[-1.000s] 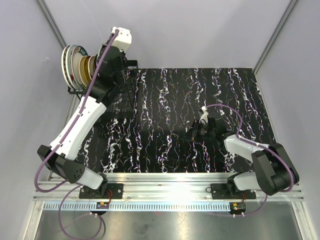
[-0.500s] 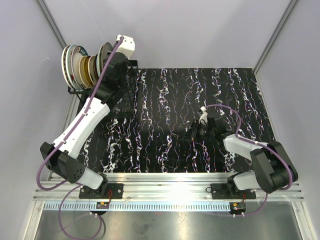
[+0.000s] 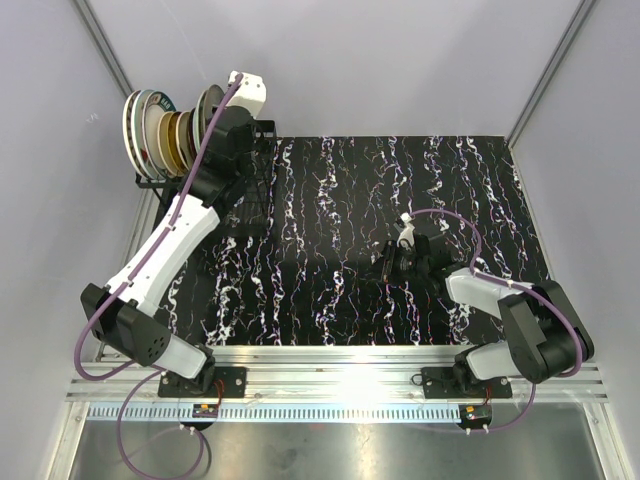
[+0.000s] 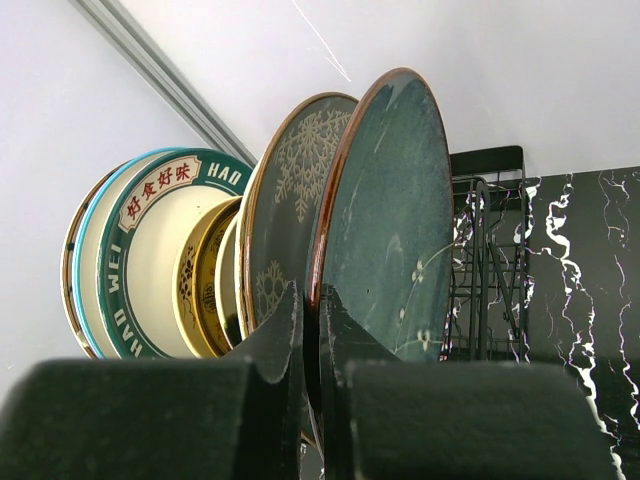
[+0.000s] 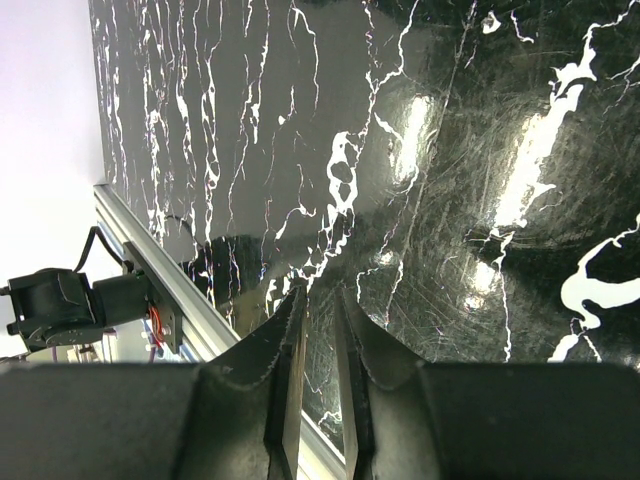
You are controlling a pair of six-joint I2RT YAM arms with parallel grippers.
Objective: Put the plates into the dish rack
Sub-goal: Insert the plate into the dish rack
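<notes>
The green plate (image 4: 385, 220) is pinched at its rim by the left gripper (image 4: 312, 312), upright at the rack (image 4: 487, 270) beside other plates (image 4: 150, 270). Seating between the wires should be confirmed before release. The right gripper (image 5: 318, 310) is held slightly spread, empty.

A black table (image 3: 400, 200) veined in white fills a booth of plain pale-grey walls (image 3: 350, 60), with metal frame posts (image 3: 545, 70) rising at its far corners. Bright light glares off the aluminium rail (image 3: 340, 365) along its near edge.
</notes>
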